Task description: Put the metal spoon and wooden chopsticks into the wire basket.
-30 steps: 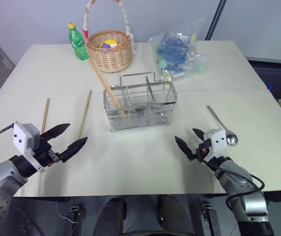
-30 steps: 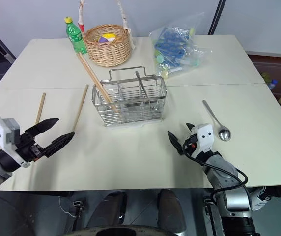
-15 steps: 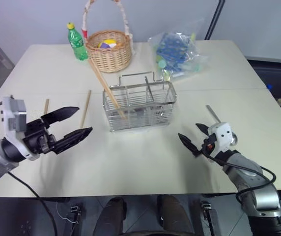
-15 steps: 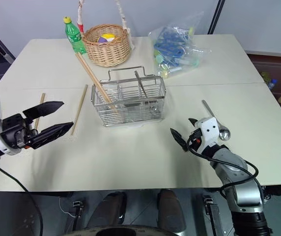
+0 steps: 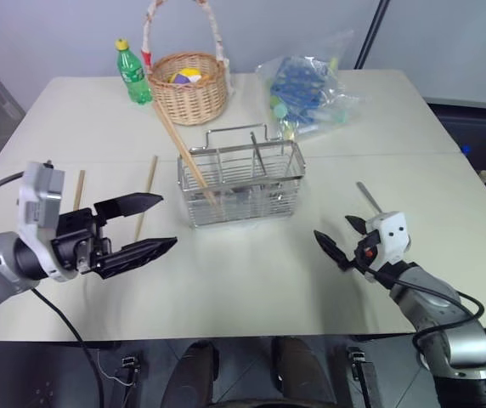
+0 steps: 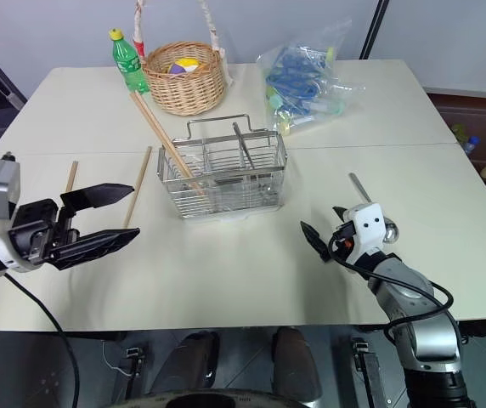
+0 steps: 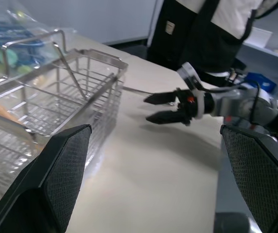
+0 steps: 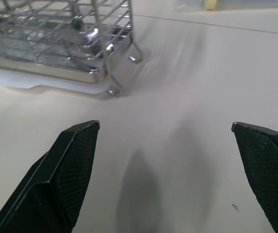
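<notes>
The wire basket stands near the middle of the tabletop, and one pair of wooden chopsticks already leans inside its left end, the upper ends pointing toward the wicker basket behind it. Two more wooden sticks lie flat on the tabletop to the left of the wire basket, one close to it and one further left. The metal spoon lies on the right side of the tabletop, its bowl hidden behind the right gripper. The right gripper is empty, its fingers spread apart, just above the tabletop. The left gripper is also wide open and empty, held above the tabletop in front of the two loose sticks. A green bottle and a plastic bag stand at the far side.
</notes>
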`<state>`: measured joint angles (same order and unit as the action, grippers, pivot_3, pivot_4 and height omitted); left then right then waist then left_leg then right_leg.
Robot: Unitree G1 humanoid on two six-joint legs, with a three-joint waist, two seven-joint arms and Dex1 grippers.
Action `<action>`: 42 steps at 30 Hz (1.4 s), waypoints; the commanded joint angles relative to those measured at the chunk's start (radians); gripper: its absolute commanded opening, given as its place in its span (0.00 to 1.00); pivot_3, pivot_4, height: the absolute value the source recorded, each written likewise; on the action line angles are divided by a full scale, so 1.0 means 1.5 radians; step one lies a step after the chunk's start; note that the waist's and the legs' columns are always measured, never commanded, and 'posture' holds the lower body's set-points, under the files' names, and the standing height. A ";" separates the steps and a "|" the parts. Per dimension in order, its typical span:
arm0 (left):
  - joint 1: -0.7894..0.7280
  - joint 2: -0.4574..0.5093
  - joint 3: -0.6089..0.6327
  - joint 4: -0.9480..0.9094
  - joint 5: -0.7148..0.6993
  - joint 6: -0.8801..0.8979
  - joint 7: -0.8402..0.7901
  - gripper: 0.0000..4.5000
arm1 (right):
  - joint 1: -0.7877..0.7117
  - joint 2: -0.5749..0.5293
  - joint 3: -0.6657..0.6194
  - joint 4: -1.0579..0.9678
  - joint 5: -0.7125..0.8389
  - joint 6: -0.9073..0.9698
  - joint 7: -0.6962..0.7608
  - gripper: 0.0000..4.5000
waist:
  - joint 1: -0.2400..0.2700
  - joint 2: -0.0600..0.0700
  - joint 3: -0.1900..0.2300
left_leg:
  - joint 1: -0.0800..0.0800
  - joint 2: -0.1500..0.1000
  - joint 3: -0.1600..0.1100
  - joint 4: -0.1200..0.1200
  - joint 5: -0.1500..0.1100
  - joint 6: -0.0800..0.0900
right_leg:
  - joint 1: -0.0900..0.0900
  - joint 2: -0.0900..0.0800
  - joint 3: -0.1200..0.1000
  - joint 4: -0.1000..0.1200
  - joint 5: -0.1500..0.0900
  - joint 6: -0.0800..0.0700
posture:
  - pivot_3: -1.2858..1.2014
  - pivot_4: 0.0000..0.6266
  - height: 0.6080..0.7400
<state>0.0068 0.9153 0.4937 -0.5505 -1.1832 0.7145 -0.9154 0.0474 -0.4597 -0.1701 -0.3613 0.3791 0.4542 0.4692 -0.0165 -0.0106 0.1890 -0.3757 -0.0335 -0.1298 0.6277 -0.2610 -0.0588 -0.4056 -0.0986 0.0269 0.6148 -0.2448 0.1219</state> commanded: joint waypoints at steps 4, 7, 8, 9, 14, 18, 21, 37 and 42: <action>-0.021 0.008 -0.005 -0.001 0.010 -0.004 -0.019 0.99 | -0.047 -0.051 -0.055 0.008 0.013 0.063 -0.009 1.00 | 0.001 0.000 0.000 | 0.000 0.000 0.000 0.000 0.000 0.000 | 0.000 0.000 0.000 0.000 0.000 0.000 | 0.52 0.24 1.00; -0.028 0.007 -0.009 0.001 0.013 -0.004 -0.021 0.99 | -0.065 -0.083 -0.068 0.026 0.019 0.093 0.010 1.00 | 0.001 0.000 0.000 | 0.000 0.000 0.000 0.000 0.000 0.000 | 0.000 0.000 0.000 0.000 0.000 0.000 | 0.52 0.24 1.00; -0.030 0.006 -0.010 0.001 0.015 -0.005 -0.022 0.99 | -0.073 -0.099 -0.073 0.037 0.020 0.103 0.021 1.00 | 0.001 0.000 0.000 | 0.000 0.000 0.000 0.000 0.000 0.000 | 0.000 0.000 0.000 0.000 0.000 0.000 | 0.52 0.24 1.00; -0.032 0.005 -0.011 0.001 0.016 -0.006 -0.023 0.99 | -0.083 -0.118 -0.076 0.051 0.025 0.122 0.034 1.00 | 0.001 0.000 0.000 | 0.000 0.000 0.000 0.000 0.000 0.000 | 0.000 0.000 0.000 0.000 0.000 0.000 | 0.52 0.24 1.00; -0.039 0.002 -0.015 0.000 0.014 -0.006 -0.028 0.99 | -0.119 -0.194 -0.065 0.145 0.018 0.144 0.100 1.00 | 0.000 0.000 0.000 | 0.000 0.000 0.000 0.000 0.000 0.000 | 0.000 0.000 0.000 0.000 0.000 0.000 | 0.52 0.24 1.00; -0.034 0.000 -0.016 -0.004 0.015 -0.008 -0.031 0.99 | -0.167 -0.227 -0.051 0.247 -0.002 0.134 0.128 1.00 | -0.001 0.000 0.000 | 0.000 0.000 0.000 0.000 0.000 0.000 | 0.000 0.000 0.000 0.000 0.000 0.000 | 0.52 0.24 1.00; -0.031 -0.003 -0.015 -0.007 0.015 -0.008 -0.029 0.99 | -0.208 -0.236 -0.038 0.320 -0.018 0.123 0.147 1.00 | -0.002 0.000 0.000 | 0.000 0.000 0.001 0.000 0.000 0.000 | 0.000 0.000 0.000 0.000 0.000 0.000 | 0.52 0.24 1.00; -0.022 -0.023 0.010 -0.019 0.007 -0.019 0.020 0.99 | -0.327 -0.237 0.043 0.477 -0.068 0.138 0.243 1.00 | -0.005 -0.001 0.000 | 0.000 0.000 0.001 0.001 0.000 0.000 | 0.001 0.000 0.000 0.000 0.000 0.000 | 0.52 0.24 1.00; -0.031 -0.026 0.015 -0.008 0.006 -0.021 0.033 1.00 | -0.304 -0.240 0.044 0.427 -0.052 0.188 0.260 0.71 | -0.004 -0.001 0.000 | 0.001 0.000 0.001 0.001 0.000 0.000 | 0.001 0.000 0.000 0.000 0.000 0.000 | 0.52 0.24 1.00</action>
<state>-0.0251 0.8802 0.4701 -0.5597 -1.1620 0.7055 -0.8702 -0.4317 -0.8210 -0.1286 0.3049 0.2807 0.6939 0.8283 -0.0219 -0.0115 0.1890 -0.3748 -0.0334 -0.1287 0.6288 -0.2611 -0.0585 -0.4047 -0.0986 0.0270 0.6151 -0.2443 0.1222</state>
